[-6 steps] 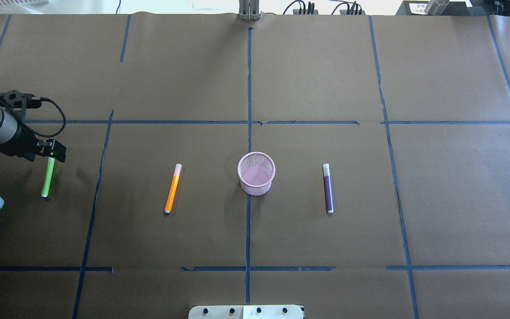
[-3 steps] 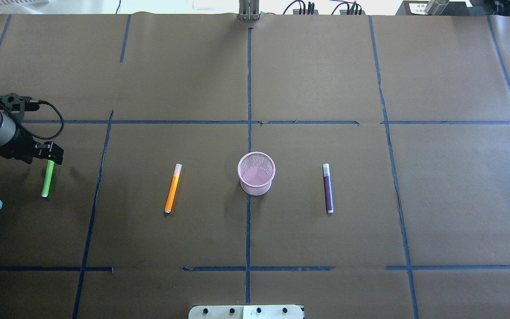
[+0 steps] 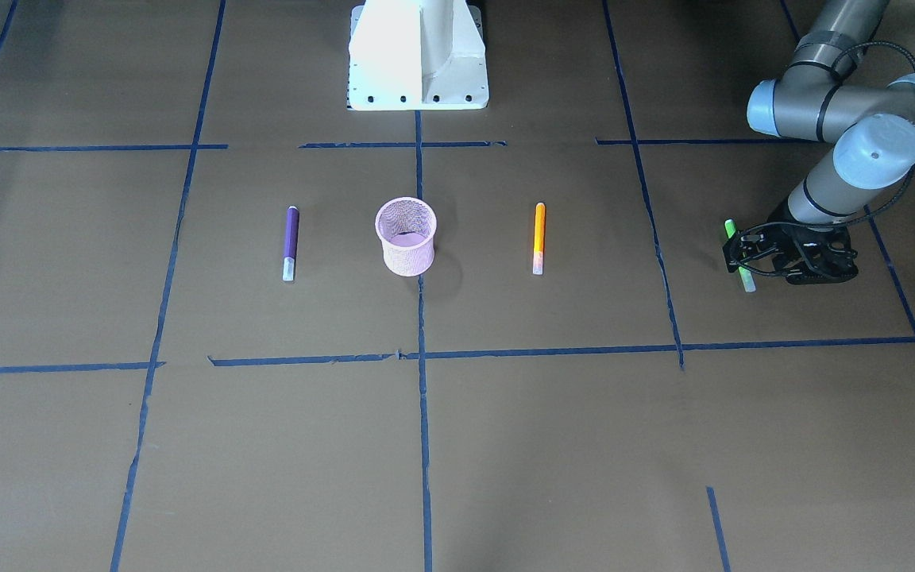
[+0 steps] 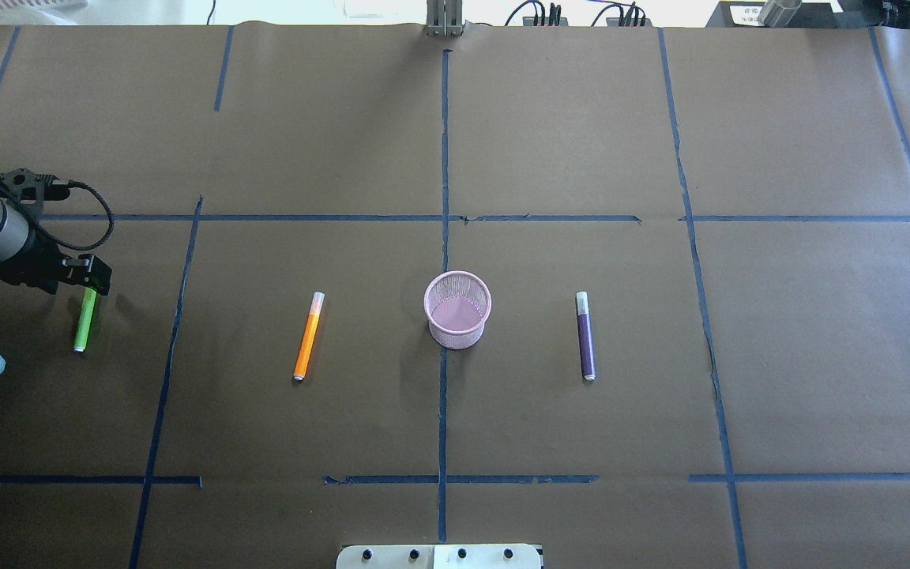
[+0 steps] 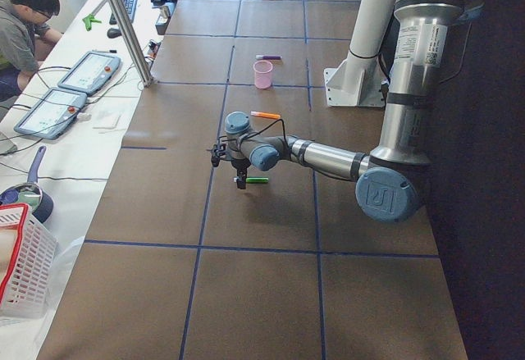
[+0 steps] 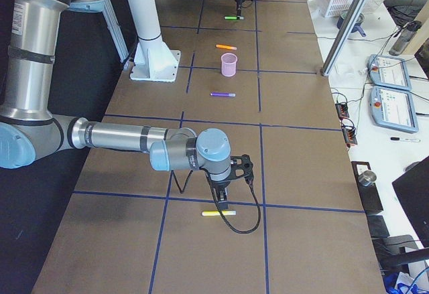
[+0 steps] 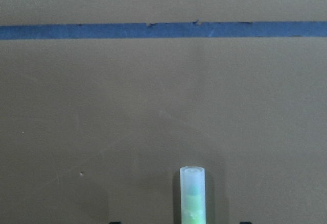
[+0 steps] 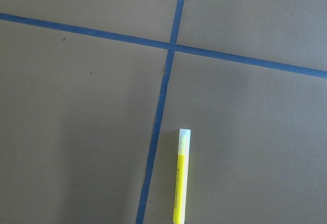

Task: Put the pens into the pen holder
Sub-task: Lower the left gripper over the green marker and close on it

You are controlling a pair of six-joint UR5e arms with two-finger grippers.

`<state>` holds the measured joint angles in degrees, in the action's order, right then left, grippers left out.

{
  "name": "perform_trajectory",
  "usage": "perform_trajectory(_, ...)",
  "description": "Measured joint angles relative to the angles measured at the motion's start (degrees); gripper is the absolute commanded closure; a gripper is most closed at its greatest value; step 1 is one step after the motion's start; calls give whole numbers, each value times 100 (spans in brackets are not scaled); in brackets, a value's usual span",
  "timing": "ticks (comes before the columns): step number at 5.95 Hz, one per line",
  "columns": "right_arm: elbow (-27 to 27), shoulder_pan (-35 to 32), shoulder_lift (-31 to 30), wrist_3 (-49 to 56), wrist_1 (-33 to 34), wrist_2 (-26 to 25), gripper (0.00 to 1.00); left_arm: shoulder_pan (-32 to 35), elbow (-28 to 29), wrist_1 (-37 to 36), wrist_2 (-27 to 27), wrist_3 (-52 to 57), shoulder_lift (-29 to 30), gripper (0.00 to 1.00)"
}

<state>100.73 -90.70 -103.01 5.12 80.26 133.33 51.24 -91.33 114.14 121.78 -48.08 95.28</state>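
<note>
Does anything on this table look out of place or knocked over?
Nothing is spilled or tipped: the pink cup stands upright and empty, with the orange pen, purple pen and green pen lying flat. The only oddity is a yellow pen lying alone, far beyond the purple one.

Brown surface (image 4: 305,142) gridded with blue tape lines (image 4: 445,142); pink wire-mesh pen holder (image 4: 455,338); orange pen (image 4: 306,338), purple pen (image 4: 585,340), green pen (image 4: 84,324), yellow pen (image 8: 179,183), all with pale translucent caps.

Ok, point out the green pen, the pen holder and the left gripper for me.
green pen (image 4: 84,320): overhead view, middle of the green barrel.
pen holder (image 4: 459,338): overhead view, outer mesh wall below the rim.
left gripper (image 4: 96,278): overhead view, between its fingertips, over the pen's capped end.
</note>
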Motion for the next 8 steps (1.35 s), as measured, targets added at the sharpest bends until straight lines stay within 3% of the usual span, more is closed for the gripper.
perform_trajectory(7, 0, 0, -17, 15, -2, 0, 0, -68, -2, -5, 47, 0, 26, 30)
perform_trajectory(8, 0, 0, -18, 15, -2, 0, 0, -114, 8, -5, 48, -3, 26, 49)
